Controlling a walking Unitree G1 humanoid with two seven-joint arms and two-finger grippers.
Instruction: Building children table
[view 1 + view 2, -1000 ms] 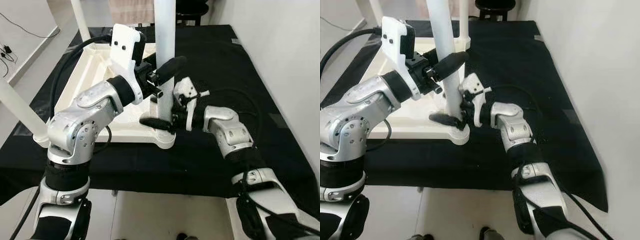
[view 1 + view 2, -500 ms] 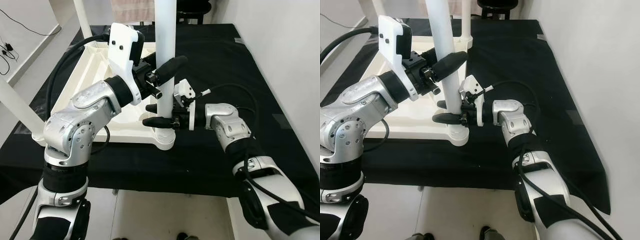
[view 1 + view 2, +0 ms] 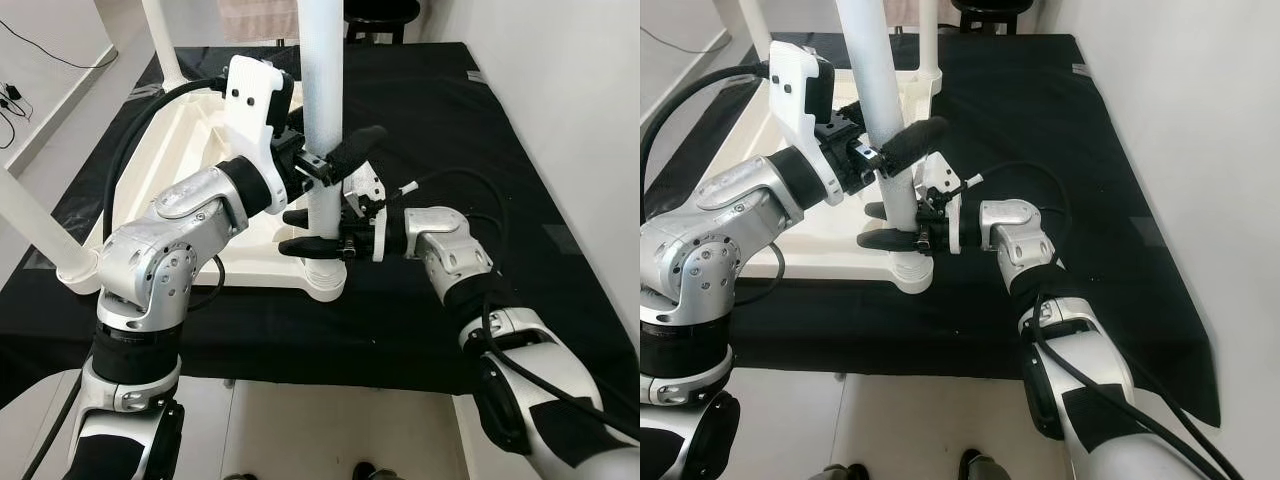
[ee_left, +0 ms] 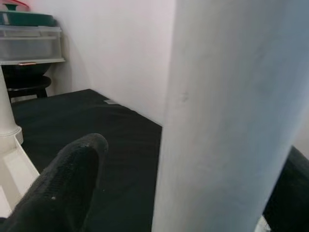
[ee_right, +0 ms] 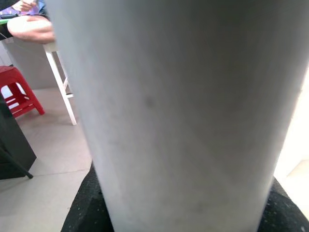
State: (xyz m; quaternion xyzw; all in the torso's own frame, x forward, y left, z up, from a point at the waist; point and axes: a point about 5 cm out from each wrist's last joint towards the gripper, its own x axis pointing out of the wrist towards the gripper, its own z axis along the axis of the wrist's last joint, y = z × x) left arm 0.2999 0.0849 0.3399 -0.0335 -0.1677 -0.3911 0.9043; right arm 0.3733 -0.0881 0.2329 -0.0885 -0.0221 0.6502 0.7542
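Two end effectors are at one white table leg [image 3: 322, 110]: left end effector [image 3: 335, 160] is open around it at mid-height, right end effector [image 3: 312, 231] grips lower, just above socket. Leg upright at near corner of upturned white tabletop [image 3: 190, 150], which lies on black-draped surface [image 3: 430, 110]. Left wrist view adds storage drawers [image 4: 30, 42] by wall; right wrist view adds red stool [image 5: 14, 94] and person's hand [image 5: 30, 29]. Leg top cut off; socket joint partly hidden by fingers.
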